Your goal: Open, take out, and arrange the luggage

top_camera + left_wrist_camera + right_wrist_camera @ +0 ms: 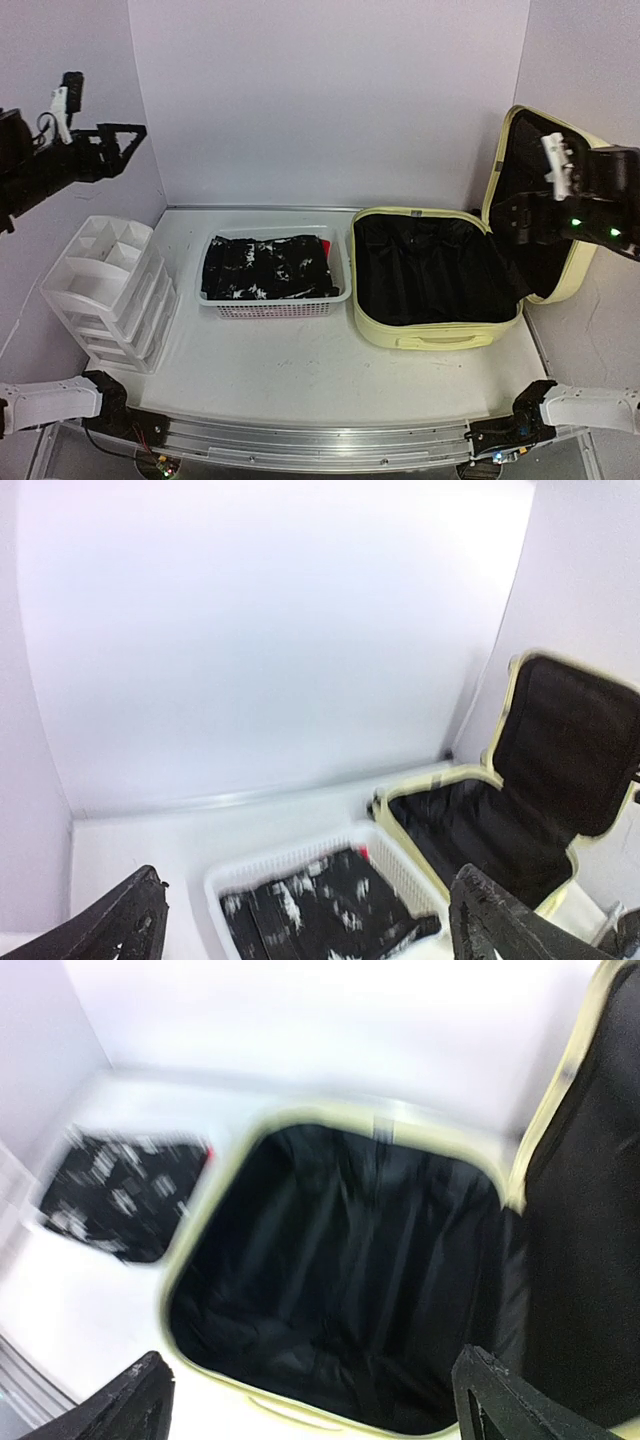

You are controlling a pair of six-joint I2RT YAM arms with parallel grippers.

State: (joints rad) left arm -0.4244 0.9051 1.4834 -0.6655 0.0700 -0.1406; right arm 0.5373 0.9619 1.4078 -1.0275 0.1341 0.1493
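Observation:
The pale-yellow luggage (pixel 432 334) lies open at the right of the table, its black lining (pixel 430 265) bare. Its lid (pixel 584 262) leans up against the right wall. My left gripper (pixel 133 140) hangs high at the far left, open and holding nothing. In the left wrist view the left gripper (pixel 300 932) looks down on the basket (pixel 392 862) and the luggage (pixel 452 820). My right gripper (pixel 512 215) hovers in front of the lid, open and holding nothing. In the right wrist view the right gripper (pixel 320 1410) is above the luggage (pixel 214 1250), whose inside holds only lining.
A white mesh basket (pixel 337 297) with black-and-white patterned clothing (pixel 265 268) stands left of the luggage. A white plastic drawer unit (pixel 110 290) sits at the left edge. White walls close in the back and both sides.

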